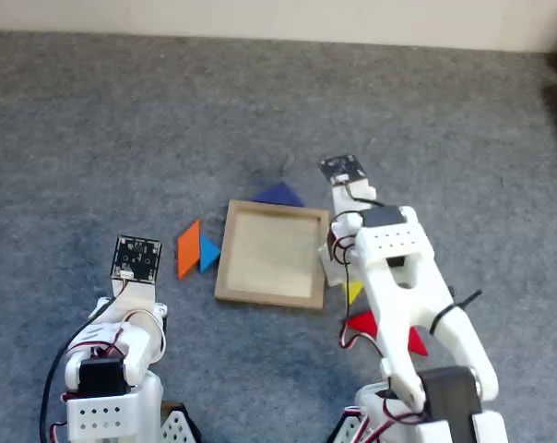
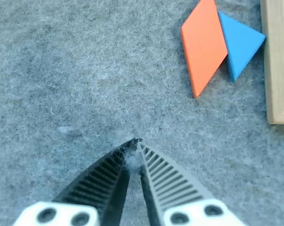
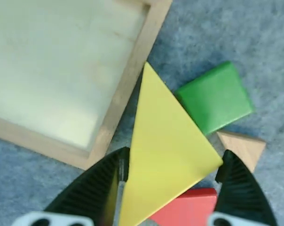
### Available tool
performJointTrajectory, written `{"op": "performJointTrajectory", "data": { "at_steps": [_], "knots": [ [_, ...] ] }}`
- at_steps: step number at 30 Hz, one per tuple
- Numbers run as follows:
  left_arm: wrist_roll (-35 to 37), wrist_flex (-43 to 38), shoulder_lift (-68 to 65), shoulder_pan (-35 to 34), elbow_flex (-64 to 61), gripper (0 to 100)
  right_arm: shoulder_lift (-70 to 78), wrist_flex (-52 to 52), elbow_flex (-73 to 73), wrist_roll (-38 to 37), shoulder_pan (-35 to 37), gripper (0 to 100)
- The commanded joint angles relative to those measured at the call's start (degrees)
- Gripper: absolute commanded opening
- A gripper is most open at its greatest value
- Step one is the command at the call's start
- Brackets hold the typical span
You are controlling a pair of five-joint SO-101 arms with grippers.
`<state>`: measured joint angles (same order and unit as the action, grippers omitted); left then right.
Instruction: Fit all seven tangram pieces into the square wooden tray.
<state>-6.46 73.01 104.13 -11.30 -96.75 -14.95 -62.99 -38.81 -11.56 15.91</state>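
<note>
The right gripper (image 3: 172,164) is clamping the yellow triangle (image 3: 163,141) at the rim of the wooden tray (image 3: 132,75), while the left gripper (image 2: 135,147), fingers pressed together, is hovering over carpet (image 2: 62,70) near the orange parallelogram (image 2: 203,44).

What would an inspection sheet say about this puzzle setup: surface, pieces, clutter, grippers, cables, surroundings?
Surface: grey carpet-like mat.
Job's things: tray empty. The orange piece and blue piece touch each other beside it. The dark blue piece lies at its far edge. The yellow triangle, green square, wooden triangle and red piece are bunched by its other side.
Clutter: nothing seen.
Grippers: left gripper shut, over bare mat; right gripper closed on the yellow triangle's edges.
Cables: wires loop along both arms, none across the tray.
Surroundings: pale wall behind the mat.
</note>
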Motion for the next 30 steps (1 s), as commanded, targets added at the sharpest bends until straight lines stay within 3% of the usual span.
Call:
{"op": "performJointTrajectory", "data": {
  "at_steps": [1,12,21,30],
  "knots": [
    [-0.18,0.18,0.04,-0.04,-0.40,1,-6.90,-0.92,0.75,1.23,2.33,24.1],
    [-0.18,0.18,0.04,-0.04,-0.40,1,-15.34,-2.07,1.01,6.86,12.53,24.1],
    [-0.18,0.18,0.04,-0.04,-0.40,1,-14.90,8.66,0.57,16.44,22.81,24.1],
    [-0.18,0.18,0.04,-0.04,-0.40,1,2.15,14.81,6.81,26.90,26.07,24.1]
  ]
}}
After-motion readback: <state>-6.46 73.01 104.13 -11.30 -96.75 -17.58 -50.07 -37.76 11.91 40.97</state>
